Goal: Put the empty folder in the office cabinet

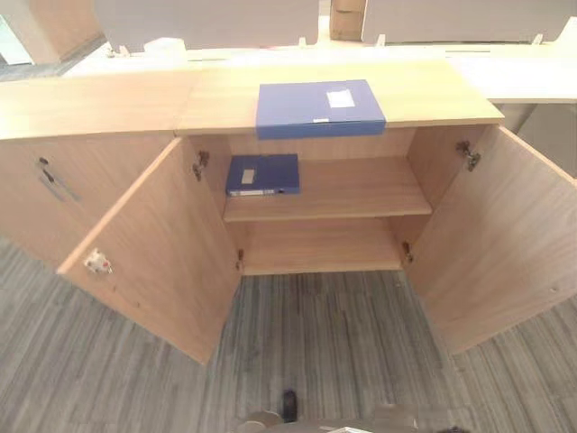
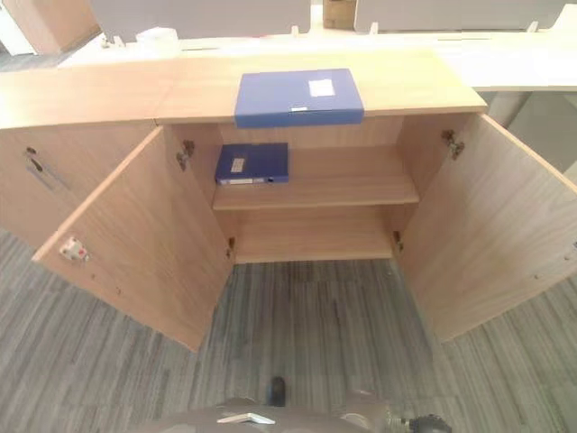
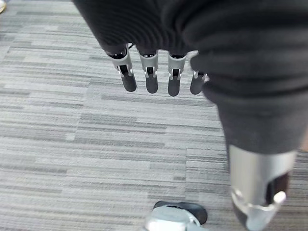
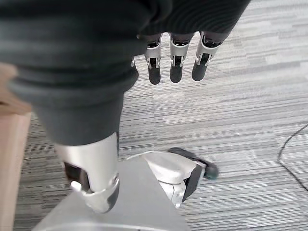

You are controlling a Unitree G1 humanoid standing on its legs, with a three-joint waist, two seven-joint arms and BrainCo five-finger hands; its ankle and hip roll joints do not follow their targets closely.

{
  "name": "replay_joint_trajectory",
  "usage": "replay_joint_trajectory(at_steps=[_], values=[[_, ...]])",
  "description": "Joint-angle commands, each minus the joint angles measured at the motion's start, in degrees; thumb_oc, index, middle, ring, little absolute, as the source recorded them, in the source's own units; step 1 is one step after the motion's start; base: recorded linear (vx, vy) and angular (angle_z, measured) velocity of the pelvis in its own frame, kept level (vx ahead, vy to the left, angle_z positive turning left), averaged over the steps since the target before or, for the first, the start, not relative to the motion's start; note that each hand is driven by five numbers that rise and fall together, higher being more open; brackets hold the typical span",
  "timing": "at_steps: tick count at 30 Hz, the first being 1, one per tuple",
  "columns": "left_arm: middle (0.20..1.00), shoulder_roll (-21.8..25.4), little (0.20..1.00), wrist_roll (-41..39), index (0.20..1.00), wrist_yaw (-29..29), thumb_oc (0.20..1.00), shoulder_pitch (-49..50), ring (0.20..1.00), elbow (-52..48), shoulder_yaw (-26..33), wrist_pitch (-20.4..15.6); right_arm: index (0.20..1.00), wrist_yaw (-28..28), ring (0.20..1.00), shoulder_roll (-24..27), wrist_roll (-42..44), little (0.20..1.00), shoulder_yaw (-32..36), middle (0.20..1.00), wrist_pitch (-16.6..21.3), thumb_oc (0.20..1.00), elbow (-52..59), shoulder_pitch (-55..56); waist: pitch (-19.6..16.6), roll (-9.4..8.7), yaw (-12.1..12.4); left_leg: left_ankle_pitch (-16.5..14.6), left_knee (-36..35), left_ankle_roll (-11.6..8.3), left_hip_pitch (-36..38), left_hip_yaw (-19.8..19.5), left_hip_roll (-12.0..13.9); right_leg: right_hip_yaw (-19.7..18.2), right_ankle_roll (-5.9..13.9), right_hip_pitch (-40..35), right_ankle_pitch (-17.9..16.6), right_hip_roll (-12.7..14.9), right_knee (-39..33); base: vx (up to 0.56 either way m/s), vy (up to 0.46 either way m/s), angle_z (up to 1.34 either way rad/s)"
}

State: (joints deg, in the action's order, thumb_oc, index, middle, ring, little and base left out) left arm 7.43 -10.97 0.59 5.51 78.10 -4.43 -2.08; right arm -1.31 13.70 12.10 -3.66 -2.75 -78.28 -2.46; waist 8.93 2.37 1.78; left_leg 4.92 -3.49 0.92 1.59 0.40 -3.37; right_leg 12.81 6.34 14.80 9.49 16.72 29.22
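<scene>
- The left hand (image 3: 159, 72) hangs over the grey striped carpet (image 3: 72, 134), fingers straight and loosely spread, holding nothing.
- The right hand (image 4: 175, 60) hangs likewise over the carpet, fingers straight and empty.
- A large blue folder (image 1: 319, 108) lies flat on the office cabinet top (image 1: 433, 90), well apart from both hands.
- A smaller blue folder (image 1: 262, 174) lies on the upper shelf (image 1: 361, 189) inside, towards its left end.
- Both cabinet doors (image 1: 153, 244) stand wide open.
</scene>
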Motion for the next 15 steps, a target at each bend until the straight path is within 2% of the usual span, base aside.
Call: replay_joint_trajectory(at_steps=[1, 3, 6, 8, 11, 15], values=[[1.000, 2.21, 1.000, 0.47, 1.000, 0.98, 1.000, 0.87, 1.000, -0.14, -0.07, 0.23, 1.000, -1.89, 1.000, 2.85, 3.45, 1.000, 2.63, 1.000, 0.56, 1.000, -1.00, -2.11, 4.05, -1.69, -0.85, -7.74, 5.86, -1.11, -1.98, -0.03, 0.61, -2.54, 2.18, -8.43, -11.23, -3.37, -22.57, 0.26, -0.126, 0.63], [1.000, 2.02, 1.000, 0.84, 1.000, 2.08, 1.000, 0.18, 1.000, 0.00, 0.14, -0.49, 1.000, -1.91, 1.000, 1.70, 4.51, 1.000, 3.09, 1.000, 0.60, 1.000, -1.46, -0.93, 3.19, -3.08, -0.95, -8.44, 5.26, -1.24, -0.96, -0.70, 0.24, -3.83, 2.02, -10.62, -11.40, -5.19, -26.45, 0.23, -0.118, 0.83], [1.000, 1.53, 1.000, 1.08, 1.000, 2.30, 1.000, -0.02, 1.000, 0.39, 0.31, -0.45, 1.000, -1.98, 1.000, 0.99, 4.66, 1.000, 2.51, 1.000, 0.71, 1.000, -1.74, -0.16, 1.64, -3.61, -1.18, -8.20, 3.54, -1.69, -0.37, -0.86, 1.04, -2.84, 1.76, -12.51, -12.14, -6.69, -30.67, 0.15, -0.130, 0.44], [1.000, 1.64, 1.000, 0.99, 1.000, 2.83, 1.000, -0.17, 1.000, 1.89, 1.55, 0.05, 1.000, -1.97, 1.000, 0.53, 3.65, 1.000, 1.35, 1.000, 0.63, 1.000, -1.87, 0.44, -0.44, -3.91, -1.10, -7.50, 0.64, -2.66, 0.36, -0.26, 2.53, -1.16, 1.84, -13.45, -12.66, -8.53, -34.22, 0.15, -0.142, -0.17], [1.000, 1.67, 1.000, 2.07, 1.000, 2.94, 1.000, -0.13, 1.000, 2.92, 1.84, 0.53, 1.000, -1.92, 1.000, 0.31, 3.16, 1.000, 0.94, 1.000, 0.69, 1.000, -1.82, 1.02, -1.89, -3.96, -1.16, -7.21, -1.27, -3.25, 1.78, 0.46, 3.61, -0.55, 1.85, -14.31, -11.10, -9.39, -34.22, 0.11, -0.065, -0.16], [1.000, 2.70, 1.000, 3.73, 1.000, 3.28, 1.000, 0.17, 1.000, 3.94, 2.26, 0.85, 1.000, -1.58, 1.000, 0.35, 3.59, 1.000, 0.63, 1.000, 1.14, 1.000, -1.00, 1.55, -2.63, -4.44, -1.40, -7.64, -1.51, -4.18, 3.57, 0.98, 4.84, -1.62, 1.27, -16.41, -9.90, -10.43, -34.22, 0.13, -0.078, -0.09]])
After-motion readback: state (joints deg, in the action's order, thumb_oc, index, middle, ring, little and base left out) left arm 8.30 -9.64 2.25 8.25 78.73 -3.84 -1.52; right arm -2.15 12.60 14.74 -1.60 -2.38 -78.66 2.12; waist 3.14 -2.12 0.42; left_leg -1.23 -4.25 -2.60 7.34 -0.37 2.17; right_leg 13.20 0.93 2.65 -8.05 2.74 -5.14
